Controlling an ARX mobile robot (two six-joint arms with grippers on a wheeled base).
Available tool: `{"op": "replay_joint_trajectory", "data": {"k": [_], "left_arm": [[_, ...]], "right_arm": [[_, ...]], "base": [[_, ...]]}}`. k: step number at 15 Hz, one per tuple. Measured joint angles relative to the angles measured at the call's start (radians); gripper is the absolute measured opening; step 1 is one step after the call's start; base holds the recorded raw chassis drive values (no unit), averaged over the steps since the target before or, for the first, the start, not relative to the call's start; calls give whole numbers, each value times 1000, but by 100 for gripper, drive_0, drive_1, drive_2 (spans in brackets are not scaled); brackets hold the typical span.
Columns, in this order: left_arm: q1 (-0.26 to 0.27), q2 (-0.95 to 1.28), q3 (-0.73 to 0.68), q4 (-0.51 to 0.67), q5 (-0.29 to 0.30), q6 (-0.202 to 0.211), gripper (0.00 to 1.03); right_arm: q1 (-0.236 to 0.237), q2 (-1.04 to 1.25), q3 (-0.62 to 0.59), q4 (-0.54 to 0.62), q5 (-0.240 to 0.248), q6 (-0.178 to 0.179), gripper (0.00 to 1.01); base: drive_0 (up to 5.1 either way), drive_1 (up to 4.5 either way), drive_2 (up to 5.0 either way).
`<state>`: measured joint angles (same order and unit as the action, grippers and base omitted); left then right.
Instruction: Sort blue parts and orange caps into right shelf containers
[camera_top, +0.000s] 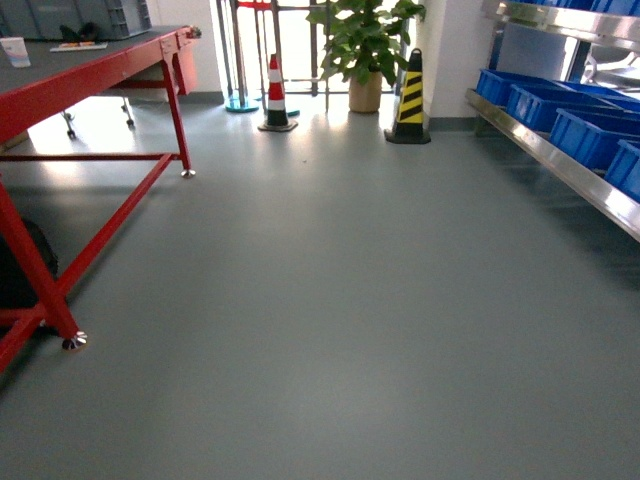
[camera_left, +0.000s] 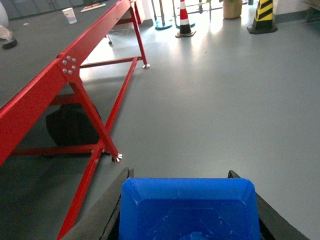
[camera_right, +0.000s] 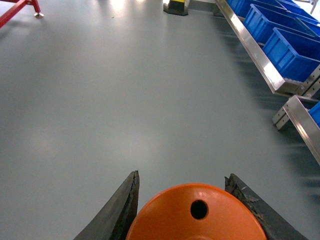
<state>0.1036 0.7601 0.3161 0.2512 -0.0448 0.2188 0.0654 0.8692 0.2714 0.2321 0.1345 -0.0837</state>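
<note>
While both arms hang above the grey floor (camera_top: 330, 330), each gripper carries one part.
Left gripper (camera_left: 187, 212) clamps a blue part (camera_left: 189, 210), cut off by the frame's lower edge; right gripper (camera_right: 192, 212) clamps an orange cap (camera_right: 196, 212), its "4680" print hidden. Farther right, the containers (camera_right: 292, 52) sit on the right shelf (camera_right: 250, 47); their contents cannot be seen.

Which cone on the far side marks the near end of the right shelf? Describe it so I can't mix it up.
Follow the right shelf with its blue containers back to the far wall. The cone standing on the floor just off its end, right of the potted plant, is yellow-and-black striped; the other cone, further left, is red and white.
</note>
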Motion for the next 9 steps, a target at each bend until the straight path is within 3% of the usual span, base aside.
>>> {"op": "replay_joint_trajectory", "data": {"k": [9], "left_arm": [[0,1,0,5,0,0,44]], "right_arm": [[0,-1,0,2,0,0,44]], "base": [[-1,420,-422]]}}
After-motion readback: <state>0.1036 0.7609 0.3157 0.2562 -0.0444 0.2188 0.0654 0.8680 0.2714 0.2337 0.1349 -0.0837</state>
